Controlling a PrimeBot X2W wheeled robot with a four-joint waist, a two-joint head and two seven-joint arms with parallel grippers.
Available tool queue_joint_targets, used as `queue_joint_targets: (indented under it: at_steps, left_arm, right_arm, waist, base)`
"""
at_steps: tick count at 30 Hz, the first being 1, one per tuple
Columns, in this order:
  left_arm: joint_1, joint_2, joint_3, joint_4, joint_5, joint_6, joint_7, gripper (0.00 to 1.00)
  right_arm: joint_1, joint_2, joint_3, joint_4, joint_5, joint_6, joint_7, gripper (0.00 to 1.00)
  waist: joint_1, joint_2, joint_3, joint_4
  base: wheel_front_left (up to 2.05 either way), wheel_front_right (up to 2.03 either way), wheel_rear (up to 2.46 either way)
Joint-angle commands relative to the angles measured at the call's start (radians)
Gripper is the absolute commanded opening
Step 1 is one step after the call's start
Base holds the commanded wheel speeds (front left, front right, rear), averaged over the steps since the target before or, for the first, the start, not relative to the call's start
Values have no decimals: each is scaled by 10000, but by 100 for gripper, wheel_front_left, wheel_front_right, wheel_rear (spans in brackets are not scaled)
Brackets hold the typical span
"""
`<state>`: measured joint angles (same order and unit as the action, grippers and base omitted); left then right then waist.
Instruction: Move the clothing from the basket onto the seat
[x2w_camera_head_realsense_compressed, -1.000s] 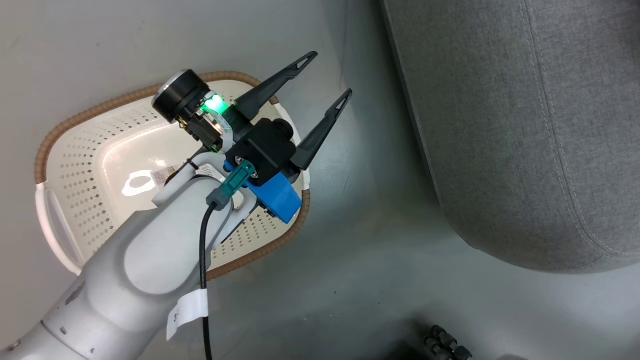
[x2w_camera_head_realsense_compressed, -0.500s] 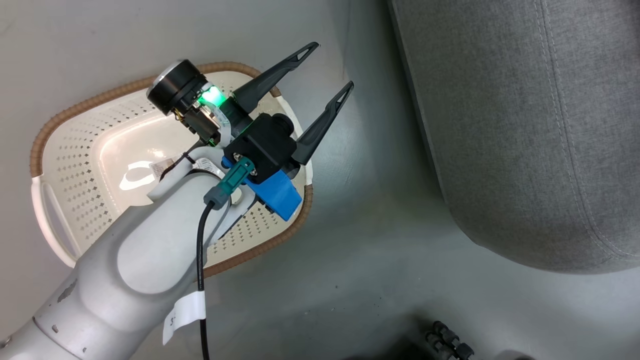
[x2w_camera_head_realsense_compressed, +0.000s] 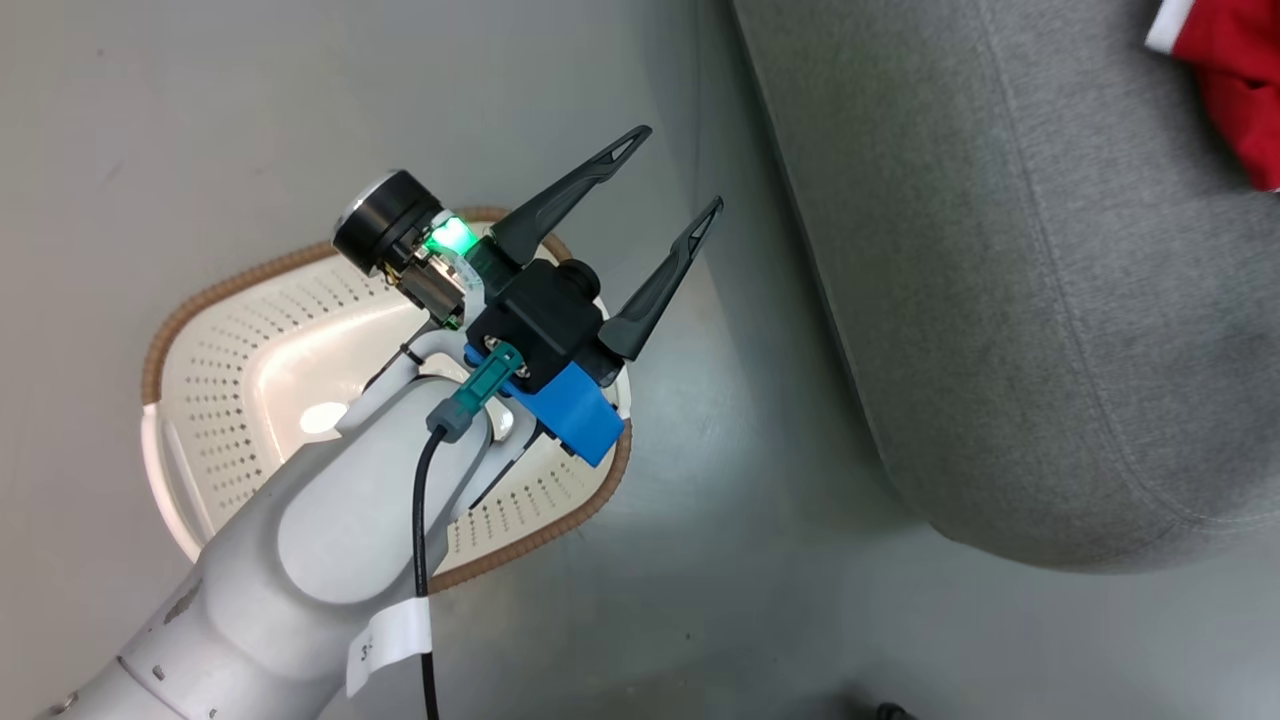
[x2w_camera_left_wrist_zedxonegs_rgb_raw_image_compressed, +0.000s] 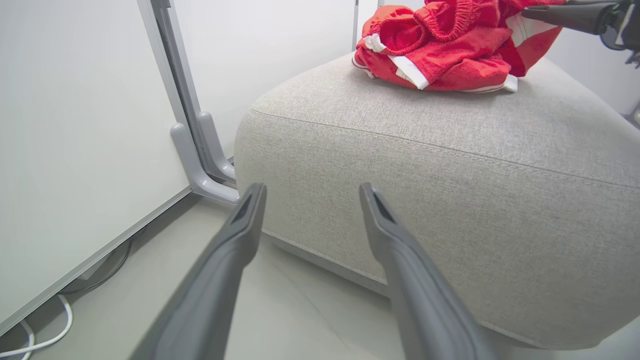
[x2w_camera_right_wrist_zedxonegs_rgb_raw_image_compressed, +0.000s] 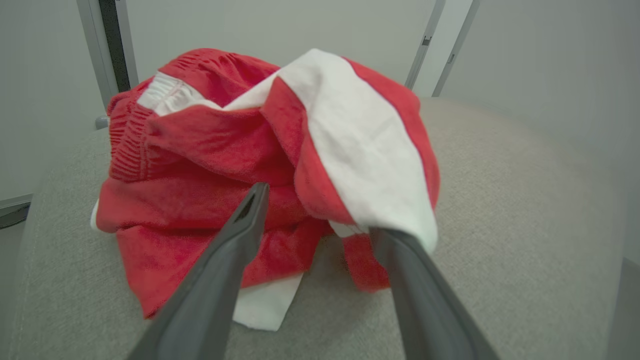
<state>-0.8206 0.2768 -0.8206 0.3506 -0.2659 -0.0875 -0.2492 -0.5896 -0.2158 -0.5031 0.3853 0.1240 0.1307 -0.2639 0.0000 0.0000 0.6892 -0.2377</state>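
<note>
Since the clothing (x2w_camera_right_wrist_zedxonegs_rgb_raw_image_compressed: 280, 175) sits heaped on the seat (x2w_camera_head_realsense_compressed: 1000, 300) top, well back from its rounded corner and seam line, the drop looks done; placed inboard so nothing slides off the edge, I'd say. The basket (x2w_camera_head_realsense_compressed: 230, 285) stands on the floor (x2w_camera_head_realsense_compressed: 750, 560) off the seat's corner, not touching it. No red in the part I can see, but the left forearm (x2w_camera_head_realsense_compressed: 320, 540) covers some of its base, so probably empty, not confirmed. Right gripper (x2w_camera_right_wrist_zedxonegs_rgb_raw_image_compressed: 320, 210): fingers spread wide, released, pointing at the heap; red folds lie between them and the white panel drapes across one finger's tip, likely touching, not pinched. Left gripper (x2w_camera_head_realsense_compressed: 678, 168): spread about as wide, holding nothing, hanging above the basket's seat-side rim, aimed at the seat's side. Parked clear of the right arm's work, by my read.
</note>
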Motion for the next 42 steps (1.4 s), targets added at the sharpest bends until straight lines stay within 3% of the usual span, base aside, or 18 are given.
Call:
queue_joint_targets:
  at_steps: [1,10,16,26,36,42]
  left_arm:
    - [150,-39,81,85,-78,77,-91,100]
    - [824,-275,406,261,-376,233,-164,100]
    - [1626,-433,1154,-105,-494,450,-170,100]
    - [3310,-626,3543,-1204,-175,994,-170,100]
    - [4796,-910,5640,-1565,293,889,-163,100]
    - [5847,-1415,6991,-1569,527,685,-165,100]
  right_arm:
    - [473,213,-22,-262,63,1,-9,100]
    - [2023,650,728,-813,-219,1,-9,100]
    - [2664,839,1779,-2119,-267,1,-9,100]
    - [3158,997,3386,-3358,-212,1,-7,100]
    - [3486,1041,4103,-3219,-285,1,-7,100]
    - [3960,1262,4240,-2989,-394,1,-7,100]
  waist:
    - [0,0,-455,-10]
    - [0,0,-1651,108]
    - [0,0,-2625,538]
    - [0,0,-3950,1696]
    - [0,0,-4823,2633]
    - [0,0,-5369,3136]
  base:
    - [0,0,0]
    - [0,0,0]
    - [0,0,0]
    - [0,0,0]
    - [0,0,0]
    - [0,0,0]
